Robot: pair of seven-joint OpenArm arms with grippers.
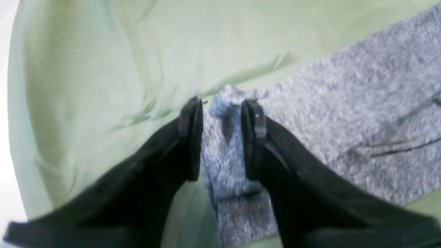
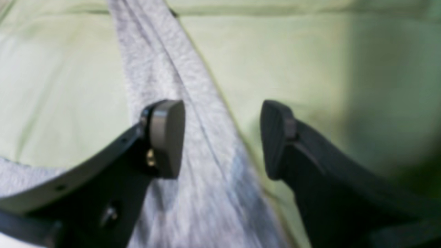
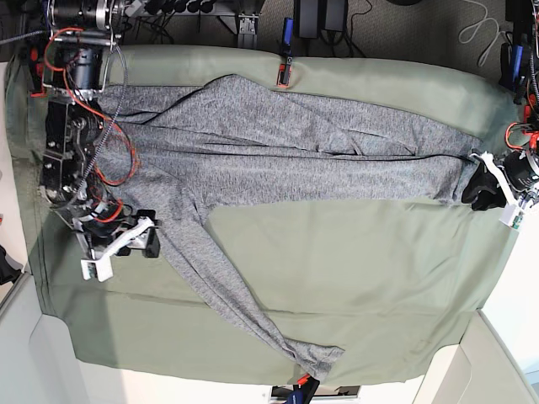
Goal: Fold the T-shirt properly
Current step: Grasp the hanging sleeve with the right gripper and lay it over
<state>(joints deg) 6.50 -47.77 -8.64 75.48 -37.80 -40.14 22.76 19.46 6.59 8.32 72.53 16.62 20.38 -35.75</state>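
The heather-grey T-shirt (image 3: 295,143) lies spread across the green cloth, with one long part trailing toward the near edge. My left gripper (image 1: 222,110) is at the shirt's right end in the base view (image 3: 487,189). Its jaws stand a little apart, with a bunched corner of the T-shirt (image 1: 344,113) between the pads; the cloth looks loose. My right gripper (image 2: 220,131) is wide open over a grey strip of the T-shirt (image 2: 155,62) that runs under its left finger (image 2: 167,137). In the base view it hovers at the shirt's left side (image 3: 126,244).
The green cloth (image 3: 354,278) covers the whole table and is wrinkled (image 1: 103,51). A red clip (image 3: 282,74) sits at the far edge and another clip (image 3: 299,389) at the near edge. Cables and gear crowd the far side behind the table.
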